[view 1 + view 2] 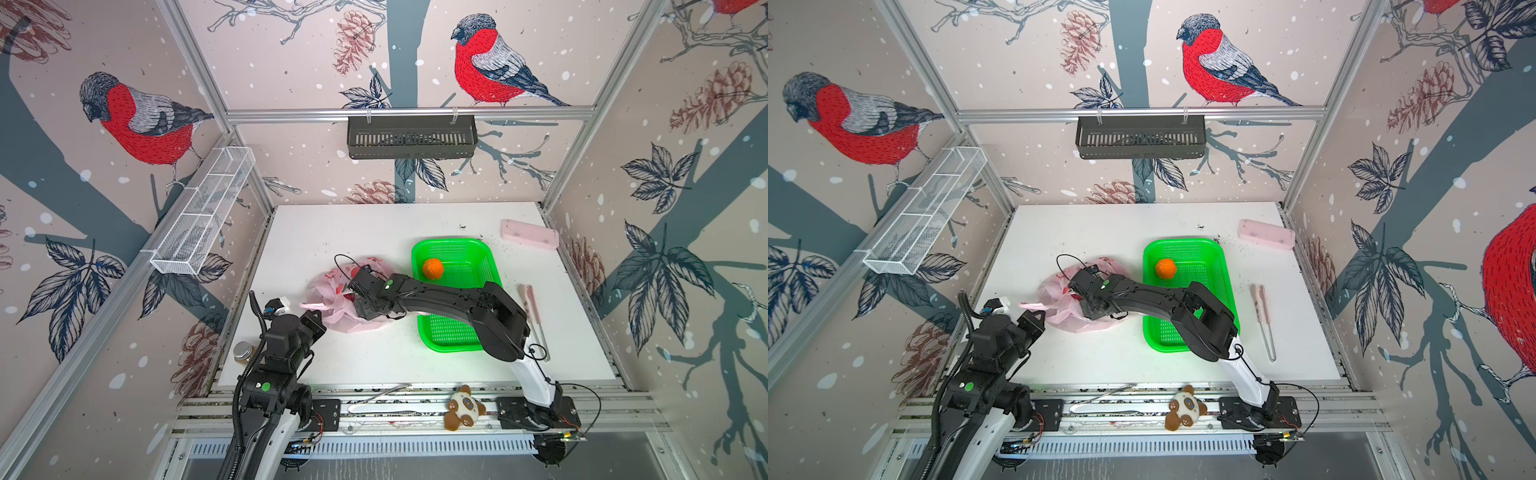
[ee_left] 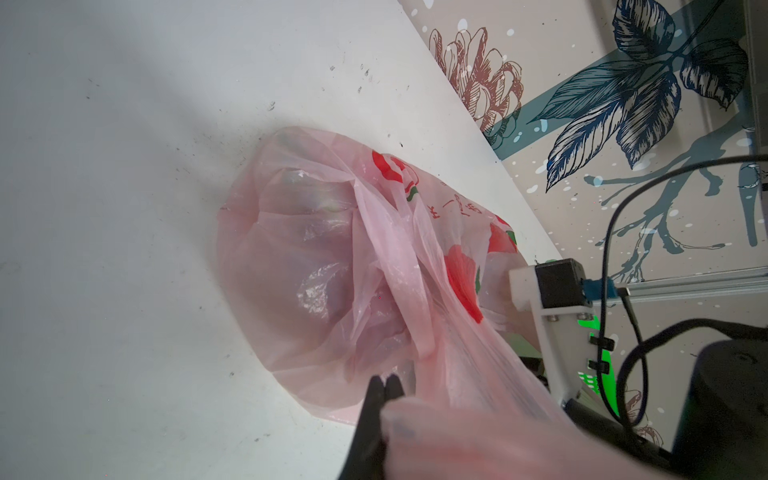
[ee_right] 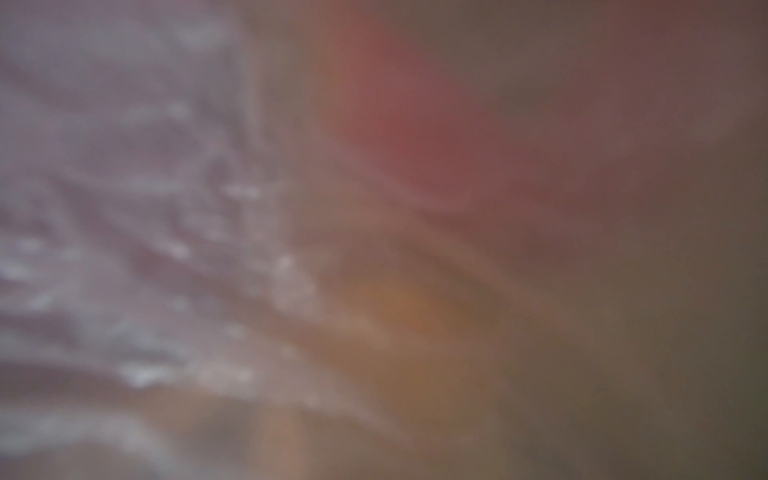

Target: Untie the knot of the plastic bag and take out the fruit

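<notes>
Left gripper (image 2: 385, 380) tight on plastic bag (image 2: 311, 249)

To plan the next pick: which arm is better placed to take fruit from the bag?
Likely right: the right gripper is in the bag; the left gripper is shut on its edge.

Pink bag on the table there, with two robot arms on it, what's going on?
Two robot arms are working on a plastic bag that seems to hold fruit. The left gripper is shut on a stretched strip of the bag, holding it taut. The right gripper reaches across into the bag's mouth. Its own camera shows only blurred plastic, so I can't tell whether it holds anything. One orange citrus already lies in the green basket beside the bag.
</notes>
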Controlling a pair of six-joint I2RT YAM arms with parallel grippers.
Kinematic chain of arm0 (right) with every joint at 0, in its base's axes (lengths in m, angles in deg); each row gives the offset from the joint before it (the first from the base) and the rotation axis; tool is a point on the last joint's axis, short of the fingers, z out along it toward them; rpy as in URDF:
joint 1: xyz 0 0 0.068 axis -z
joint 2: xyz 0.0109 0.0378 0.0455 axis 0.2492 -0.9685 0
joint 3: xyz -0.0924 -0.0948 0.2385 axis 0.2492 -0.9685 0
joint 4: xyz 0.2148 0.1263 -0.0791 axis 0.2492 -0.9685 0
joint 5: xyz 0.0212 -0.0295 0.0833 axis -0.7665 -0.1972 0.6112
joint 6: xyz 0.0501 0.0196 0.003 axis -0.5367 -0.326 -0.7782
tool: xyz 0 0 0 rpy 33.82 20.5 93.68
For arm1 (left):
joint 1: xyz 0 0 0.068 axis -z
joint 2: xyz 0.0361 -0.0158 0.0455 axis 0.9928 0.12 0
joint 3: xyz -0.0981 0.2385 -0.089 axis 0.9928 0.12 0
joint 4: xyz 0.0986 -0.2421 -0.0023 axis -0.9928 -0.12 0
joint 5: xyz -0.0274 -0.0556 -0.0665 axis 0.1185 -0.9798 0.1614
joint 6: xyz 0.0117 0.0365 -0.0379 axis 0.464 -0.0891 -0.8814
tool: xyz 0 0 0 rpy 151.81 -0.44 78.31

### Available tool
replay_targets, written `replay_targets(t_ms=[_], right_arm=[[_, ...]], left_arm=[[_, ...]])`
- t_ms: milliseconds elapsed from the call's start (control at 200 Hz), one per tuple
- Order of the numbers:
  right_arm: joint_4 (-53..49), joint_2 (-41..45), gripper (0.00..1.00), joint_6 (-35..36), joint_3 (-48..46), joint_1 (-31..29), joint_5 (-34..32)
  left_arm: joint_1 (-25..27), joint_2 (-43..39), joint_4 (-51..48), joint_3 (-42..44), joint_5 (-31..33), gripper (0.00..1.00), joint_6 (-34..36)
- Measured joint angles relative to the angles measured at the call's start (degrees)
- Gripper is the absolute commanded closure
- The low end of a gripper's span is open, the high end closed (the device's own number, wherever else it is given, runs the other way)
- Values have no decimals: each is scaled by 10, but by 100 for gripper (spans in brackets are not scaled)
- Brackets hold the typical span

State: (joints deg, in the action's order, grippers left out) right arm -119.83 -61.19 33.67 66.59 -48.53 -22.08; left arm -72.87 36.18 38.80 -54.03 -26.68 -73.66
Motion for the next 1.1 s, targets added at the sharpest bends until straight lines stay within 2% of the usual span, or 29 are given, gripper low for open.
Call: replay_targets(t_ms=[295, 520, 921, 1101], right_arm=[[13, -13, 10, -1, -3, 0, 18], [17, -24, 14, 1, 17, -2, -9], [33, -29, 36, 12, 17, -3, -35], [45, 3, 45, 12, -2, -6, -47]], left_arm=[[0, 2, 0, 3, 0, 100, -4], [0, 5, 1, 7, 0, 100, -4], [0, 8, 2, 9, 0, 100, -4], [0, 8, 2, 10, 0, 100, -4]])
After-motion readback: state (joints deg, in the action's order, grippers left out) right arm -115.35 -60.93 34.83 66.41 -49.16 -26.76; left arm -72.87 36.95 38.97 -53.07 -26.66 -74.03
